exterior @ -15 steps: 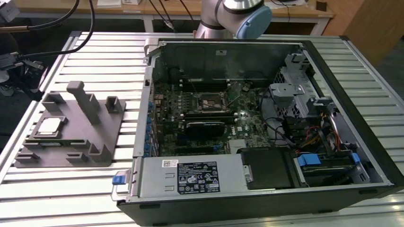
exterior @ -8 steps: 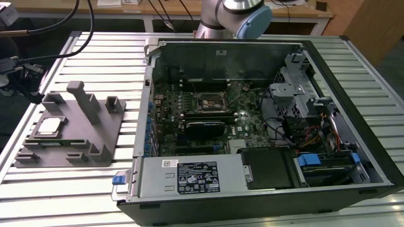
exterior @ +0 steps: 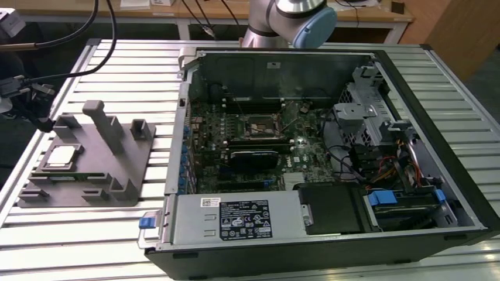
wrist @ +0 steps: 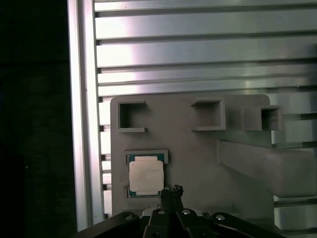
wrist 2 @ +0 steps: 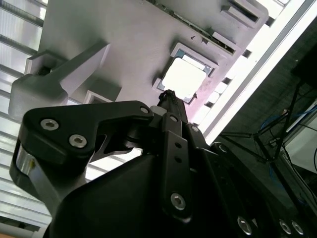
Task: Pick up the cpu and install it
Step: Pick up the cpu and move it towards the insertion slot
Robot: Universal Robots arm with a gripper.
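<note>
The cpu (exterior: 62,156), a small square chip with a silvery top and a thin green rim, lies flat in a recess of the grey fixture tray (exterior: 117,164) on the exterior view's left. It shows in both wrist views (wrist 2: 184,79) (wrist: 146,174). My gripper (wrist: 172,191) hangs above the tray (wrist: 198,163), its black fingers drawn together into one narrow tip with nothing between them. That tip (wrist 2: 168,94) sits just off one corner of the chip and is apart from it. The arm's base (exterior: 289,23) stands behind the computer case.
An open computer case (exterior: 437,117) lies on the slatted metal table (exterior: 102,234), its motherboard socket (exterior: 254,127) exposed near the middle. A tall grey post (exterior: 105,126) rises from the tray beside the chip. Cables hang at the exterior view's far left (exterior: 23,88).
</note>
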